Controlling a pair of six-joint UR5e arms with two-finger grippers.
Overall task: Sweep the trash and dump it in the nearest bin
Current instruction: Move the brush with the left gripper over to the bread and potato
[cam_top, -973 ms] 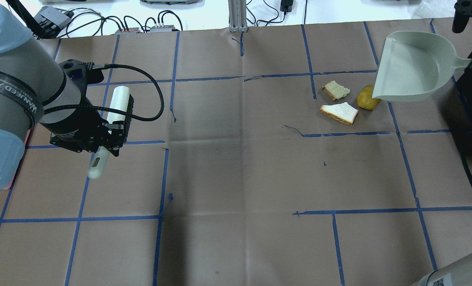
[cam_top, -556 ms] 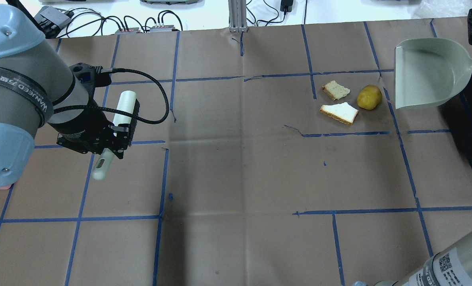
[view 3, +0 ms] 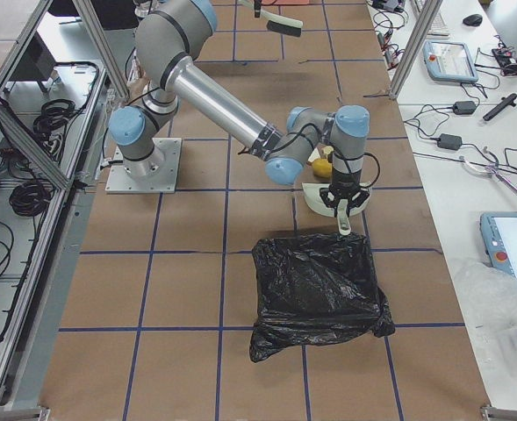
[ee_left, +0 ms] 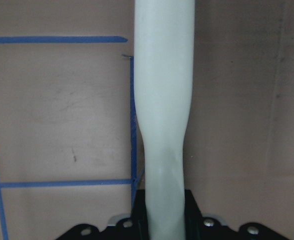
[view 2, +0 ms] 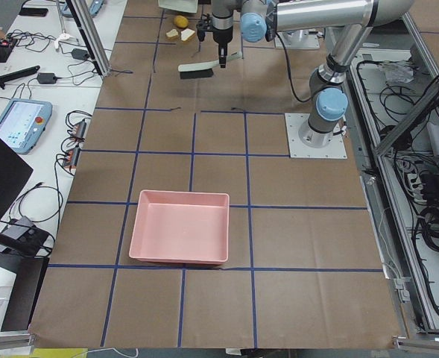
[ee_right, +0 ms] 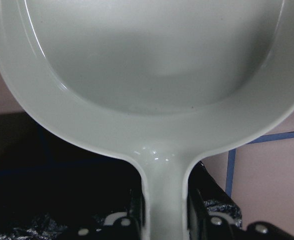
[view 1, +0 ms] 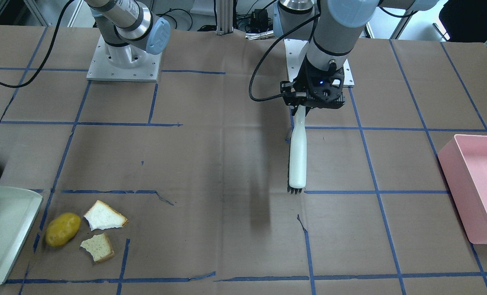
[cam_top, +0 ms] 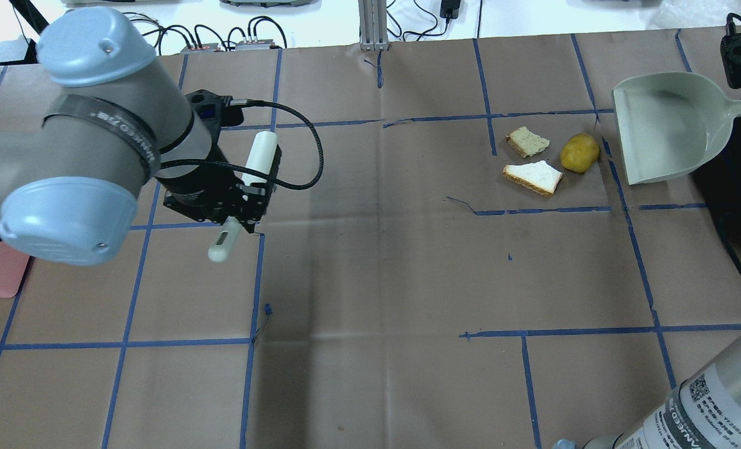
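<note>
The potato (cam_top: 579, 153) and two bread pieces (cam_top: 532, 177) are pictured on the taped table (cam_top: 377, 280), the dustpan (cam_top: 670, 125) just beside at three o'clock, its handle clamped by the right gripper (ee_right: 164, 220). Well apart at nine o'clock, the brush (cam_top: 252, 171) is clamped by the left gripper (cam_top: 244, 202); "WANJEED" is read on its arm strap (cam_top: 121, 134).

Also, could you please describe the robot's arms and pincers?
Both arms are grey tubes with blue joint caps. The left arm wears a black lettered band and a black cable; the right arm has a QR label. The left pincer is black.
</note>
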